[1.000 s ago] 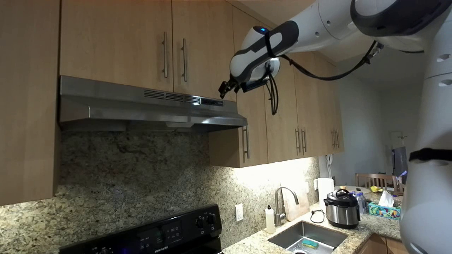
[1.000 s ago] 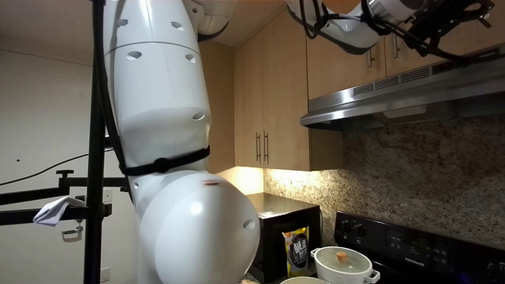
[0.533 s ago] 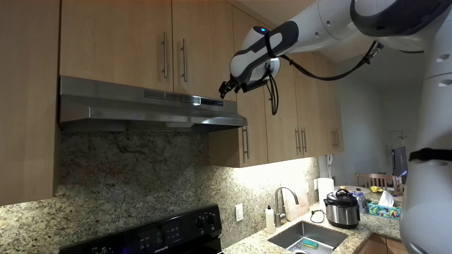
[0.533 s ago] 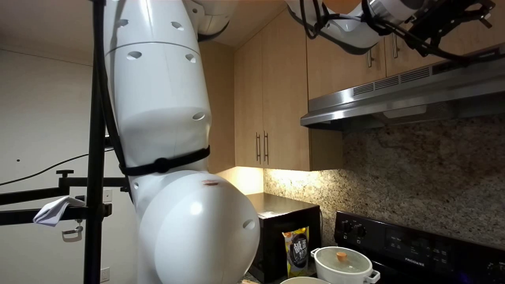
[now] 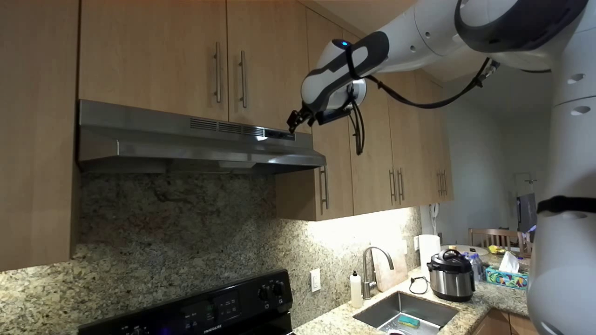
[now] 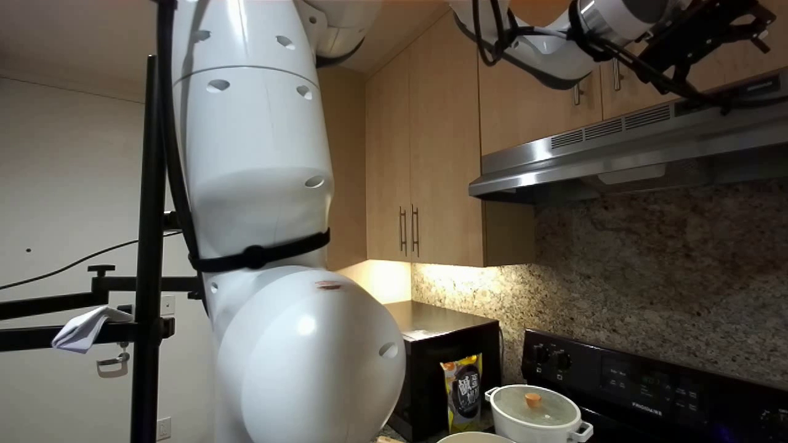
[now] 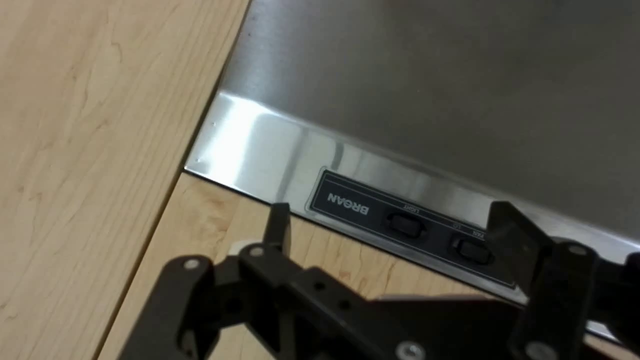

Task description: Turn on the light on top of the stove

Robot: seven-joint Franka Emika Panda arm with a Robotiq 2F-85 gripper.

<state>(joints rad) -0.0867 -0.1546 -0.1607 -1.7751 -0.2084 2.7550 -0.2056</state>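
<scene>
Pincer (image 7: 389, 214): spread, nothing gripped, held near the switch panel (image 7: 439, 238).
Light (image 6: 631, 174): fitted beneath the hood (image 6: 615, 145), above the stove (image 6: 652, 394).
Light switch (image 7: 406, 225): best pressed with the pincer drawn together, the fan switch (image 7: 472, 250) left untouched.

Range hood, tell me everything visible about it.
The range hood is a wide, slim slab, apparently brushed stainless steel, mounted beneath wooden cabinets. Its front has three slotted vents and a black BROAN strip with a LIGHT switch and FAN switch; underneath, a pale lens looks unlit. The open gripper hovers by the strip; contact isn't clear.
</scene>
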